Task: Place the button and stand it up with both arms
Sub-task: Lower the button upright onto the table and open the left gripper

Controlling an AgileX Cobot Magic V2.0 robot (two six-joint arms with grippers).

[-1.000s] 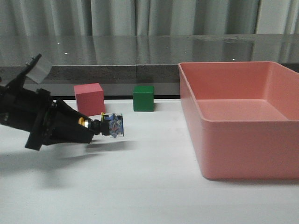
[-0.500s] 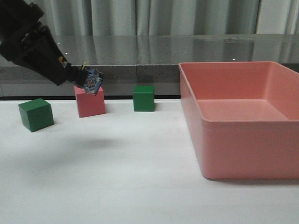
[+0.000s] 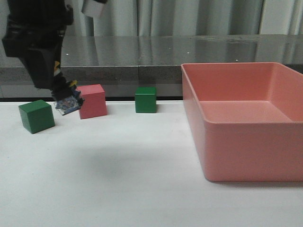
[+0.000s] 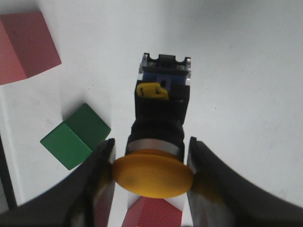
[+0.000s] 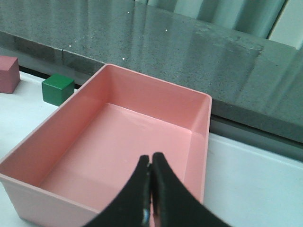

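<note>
Button (image 4: 161,125): clamped in the left gripper (image 3: 65,97), fingers (image 4: 102,165) on either side of the yellow cap, contact block pointing down and away from the gripper, slightly tilted; apparently so oriented to be stood on its block. It hung well above the desk (image 3: 142,161), between the green cube (image 3: 36,116) and the pink cube (image 3: 93,100). Right gripper (image 5: 150,189): clenched on nothing, facing the pink bin (image 5: 118,142) from outside it, likely awaiting its turn.

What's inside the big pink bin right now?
Nothing visible: the pink bin shows a bare floor in the right wrist view. The shut right claw hides a small strip of the floor, and the near wall blocks the floor's front part from the front.
</note>
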